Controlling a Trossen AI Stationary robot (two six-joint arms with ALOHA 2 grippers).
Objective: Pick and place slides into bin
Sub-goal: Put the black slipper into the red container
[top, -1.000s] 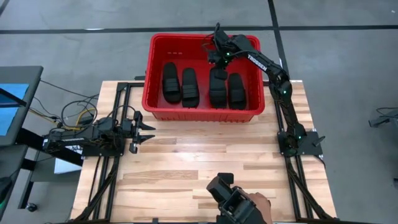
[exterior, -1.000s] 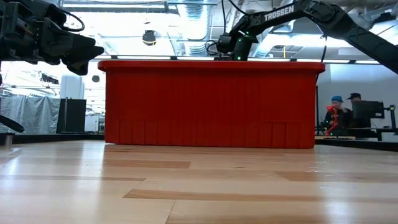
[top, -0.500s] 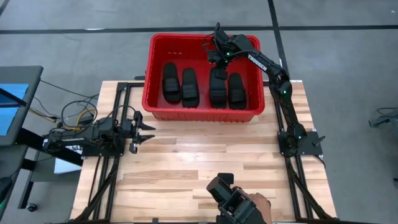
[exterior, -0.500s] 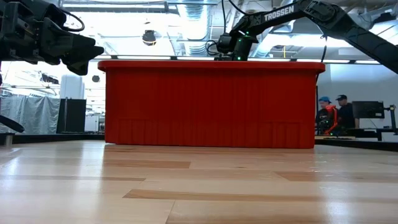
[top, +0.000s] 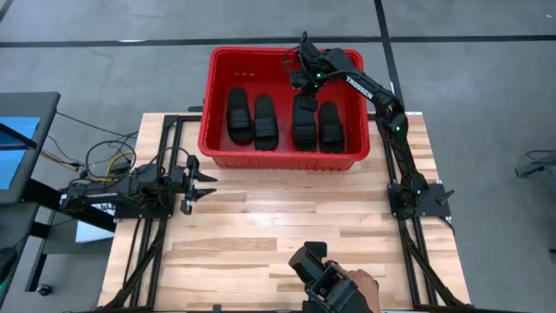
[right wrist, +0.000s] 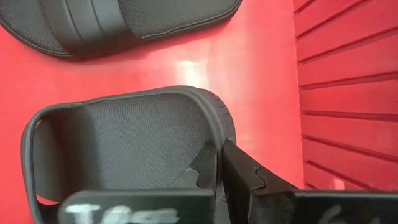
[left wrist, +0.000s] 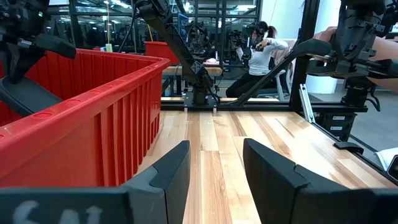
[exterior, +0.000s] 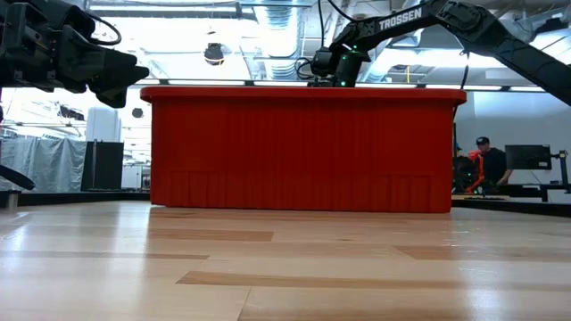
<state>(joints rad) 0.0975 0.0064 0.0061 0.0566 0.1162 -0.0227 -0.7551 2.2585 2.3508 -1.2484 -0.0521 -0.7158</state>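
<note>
Four black slides are in the red bin (top: 280,162). Two lie at the left (top: 238,115) (top: 265,122) and two at the right (top: 304,123) (top: 330,128). My right gripper (top: 302,84) reaches down into the bin's far part and is shut on the far end of the third slide from the left (right wrist: 124,143). My left gripper (top: 207,184) hangs open and empty over the table, near the bin's near-left corner. In the low view the bin's near wall (exterior: 303,147) hides the slides. My right gripper (right wrist: 219,165) pinches the raised rim (right wrist: 219,127) at the slide's far end. One finger is over the footbed and the other (right wrist: 242,171) is outside, over the red floor. The fingers come from above. The slide's far end is held up off the bin's floor.
A person's hand holding a black device (top: 330,283) is at the table's near edge. The bin stands at the table's far edge. Bare wooden tabletop (top: 287,217) spreads between the bin and the near edge. The bin's far wall is close beside my right gripper.
</note>
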